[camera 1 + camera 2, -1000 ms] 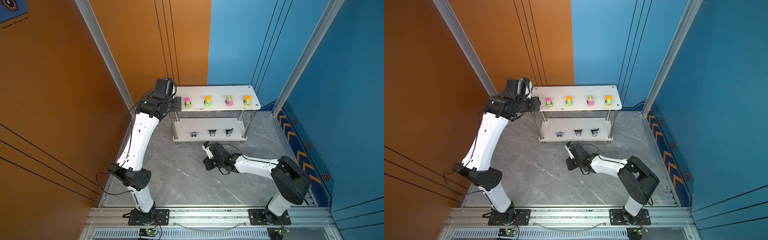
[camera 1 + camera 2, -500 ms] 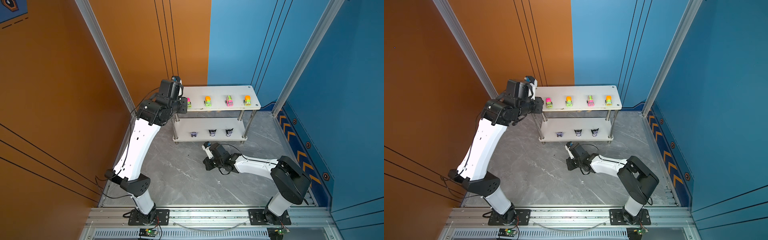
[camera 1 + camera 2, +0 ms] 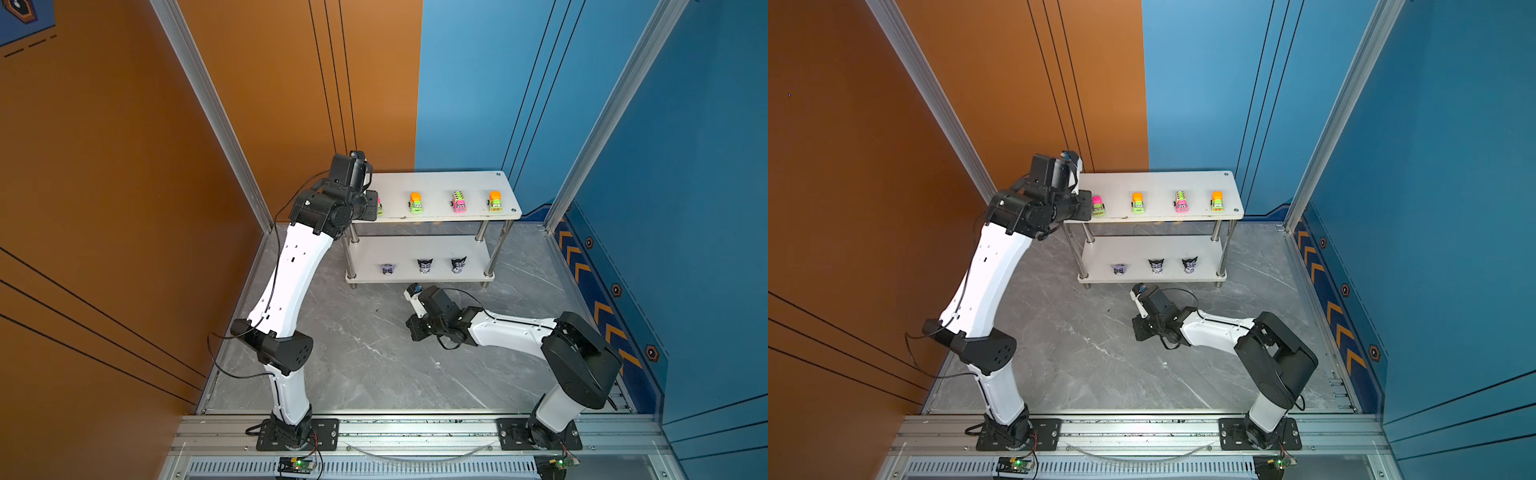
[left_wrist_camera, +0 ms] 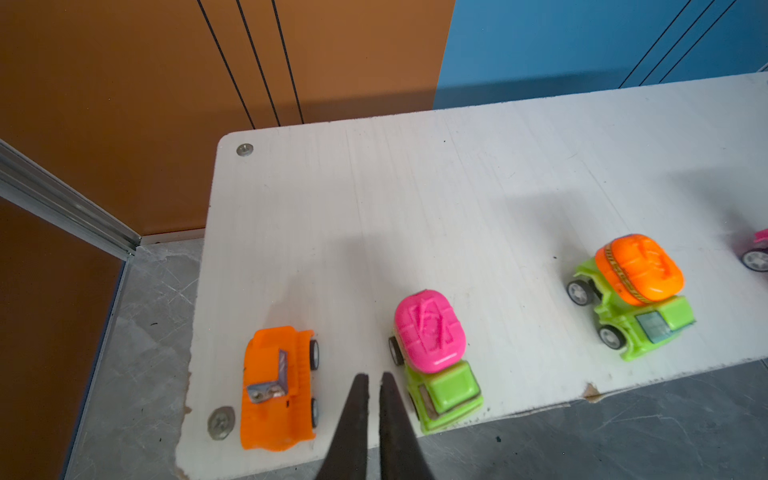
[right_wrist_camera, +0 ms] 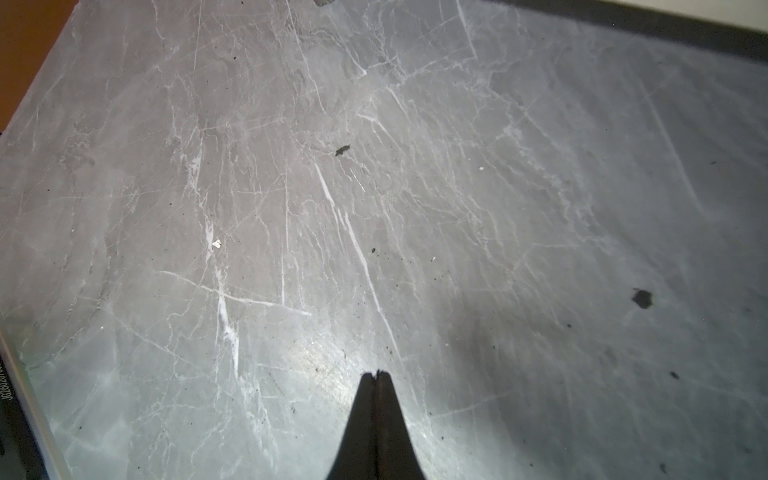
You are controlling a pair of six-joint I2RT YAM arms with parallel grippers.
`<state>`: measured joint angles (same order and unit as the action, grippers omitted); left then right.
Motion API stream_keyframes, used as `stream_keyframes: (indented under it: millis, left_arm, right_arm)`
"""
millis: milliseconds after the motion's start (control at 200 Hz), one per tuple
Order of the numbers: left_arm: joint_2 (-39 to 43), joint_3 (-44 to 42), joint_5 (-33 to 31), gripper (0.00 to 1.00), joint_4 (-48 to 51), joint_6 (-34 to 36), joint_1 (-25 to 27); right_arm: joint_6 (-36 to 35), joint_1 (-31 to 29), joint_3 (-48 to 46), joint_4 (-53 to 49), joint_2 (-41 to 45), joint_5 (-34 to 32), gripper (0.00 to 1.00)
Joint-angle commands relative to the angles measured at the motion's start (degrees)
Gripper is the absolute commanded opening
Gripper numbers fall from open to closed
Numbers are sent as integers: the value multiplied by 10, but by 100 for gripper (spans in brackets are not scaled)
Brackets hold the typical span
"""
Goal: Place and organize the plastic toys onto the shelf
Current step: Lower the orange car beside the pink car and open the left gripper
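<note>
**A:** Plastic toys (image 3: 1179, 202) all looked shelved, so start at the left claw (image 4: 374, 375). Its fingers were nearly pressed together, with just a sliver between them, pinching nothing.

**B:** And it hung over the top tier's front edge, between the orange truck (image 4: 276, 386) and the pink-topped mixer (image 4: 432, 357), near both!

**A:** So the job, I'd say, was backing out clean. The smart move was to lift first, then retreat, keeping those narrow fingers centred in that gap. Clipping a wheel could have knocked the row crooked or rolled a truck off the edge.

**B:** Further along, the orange-topped mixer (image 4: 631, 295) stood well apart, with two more cars (image 3: 458, 202) beyond it.

**A:** That made five across the top of the shelf (image 3: 436, 183). Three cat-eared figurines (image 3: 424, 266) sat on the lower tier, near its front edge.

**B:** Right claw (image 5: 376, 374)?

**A:** It was pressed tight together and empty, low over the grey bench (image 5: 291, 166) in front of the shelf.
</note>
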<state>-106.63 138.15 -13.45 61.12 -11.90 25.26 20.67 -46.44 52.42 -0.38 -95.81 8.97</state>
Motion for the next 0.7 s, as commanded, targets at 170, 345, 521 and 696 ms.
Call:
stream_keyframes:
  millis: [170, 345, 521, 696]
  left_arm:
    - [-14, 8, 21, 10, 3, -11, -6]
    - [-29, 17, 27, 10, 3, -14, -6]
    - [-43, 32, 36, 11, 2, -17, -6]
    - [-50, 40, 40, 11, 3, -20, -6]
  right_arm:
    - [3, 1, -2, 2, -3, 4, 0]
    - [3, 1, -2, 1, -3, 3, 0]
    - [3, 0, -2, 1, -2, 4, 0]
    - [3, 1, -3, 0, -1, 3, 0]
